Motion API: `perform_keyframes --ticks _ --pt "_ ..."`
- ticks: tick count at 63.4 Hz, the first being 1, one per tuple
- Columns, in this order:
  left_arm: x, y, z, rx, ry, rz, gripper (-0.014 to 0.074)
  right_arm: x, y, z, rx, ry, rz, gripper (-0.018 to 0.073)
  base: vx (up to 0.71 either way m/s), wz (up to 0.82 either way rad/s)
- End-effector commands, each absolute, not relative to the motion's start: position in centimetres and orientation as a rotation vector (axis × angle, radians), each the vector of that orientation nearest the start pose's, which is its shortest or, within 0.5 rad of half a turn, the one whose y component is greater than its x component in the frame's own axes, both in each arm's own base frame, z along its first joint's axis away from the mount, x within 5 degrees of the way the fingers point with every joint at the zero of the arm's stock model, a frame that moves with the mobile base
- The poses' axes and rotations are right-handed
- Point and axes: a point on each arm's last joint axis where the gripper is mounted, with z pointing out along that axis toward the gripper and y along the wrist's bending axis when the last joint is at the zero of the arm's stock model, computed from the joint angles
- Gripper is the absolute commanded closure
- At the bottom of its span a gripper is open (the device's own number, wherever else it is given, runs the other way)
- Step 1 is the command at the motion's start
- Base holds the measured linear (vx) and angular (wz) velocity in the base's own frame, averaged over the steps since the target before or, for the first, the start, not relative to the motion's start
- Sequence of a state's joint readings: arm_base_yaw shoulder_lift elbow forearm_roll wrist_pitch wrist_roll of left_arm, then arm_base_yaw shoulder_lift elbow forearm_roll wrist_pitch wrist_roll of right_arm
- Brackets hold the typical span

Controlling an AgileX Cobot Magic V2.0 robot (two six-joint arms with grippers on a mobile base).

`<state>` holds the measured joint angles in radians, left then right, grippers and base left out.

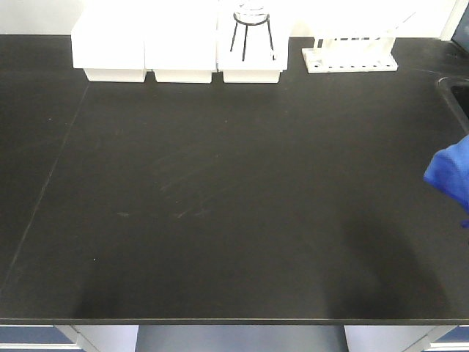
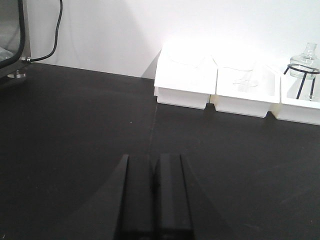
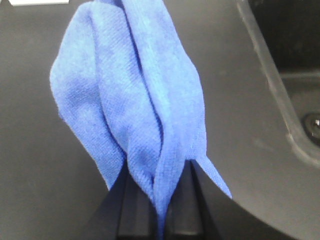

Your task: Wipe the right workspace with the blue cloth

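1. The blue cloth is pinched, bunched in folds, between the fingers of the right gripper above the black benchtop.
2. The sink rim is seen at 2 o'clock from the cloth.
3. The left gripper is pressed together with nothing held; 3 white bins are noted at 1 o'clock.

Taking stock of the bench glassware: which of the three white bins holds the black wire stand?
The rightmost white bin, beside the test-tube rack. A black wire stand rises from it; the other two bins show none.
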<state>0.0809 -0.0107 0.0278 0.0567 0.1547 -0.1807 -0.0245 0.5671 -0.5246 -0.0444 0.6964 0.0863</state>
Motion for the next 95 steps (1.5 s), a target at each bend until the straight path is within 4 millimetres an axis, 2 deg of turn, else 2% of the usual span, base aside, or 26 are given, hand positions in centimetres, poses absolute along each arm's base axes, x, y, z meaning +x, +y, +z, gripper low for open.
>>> perform_keyframes --ticks 1,95 --pt "5.66 0.50 18.84 -0.178 1.577 -0.042 0.0602 10.75 -0.54 29.82 0.092 2.145 -0.020 0.0559 0.00 0.00" --pt "5.66 0.47 18.84 -0.174 1.577 -0.045 0.0602 10.59 -0.54 29.58 0.094 2.176 -0.021 0.0559 -0.04 -0.01"
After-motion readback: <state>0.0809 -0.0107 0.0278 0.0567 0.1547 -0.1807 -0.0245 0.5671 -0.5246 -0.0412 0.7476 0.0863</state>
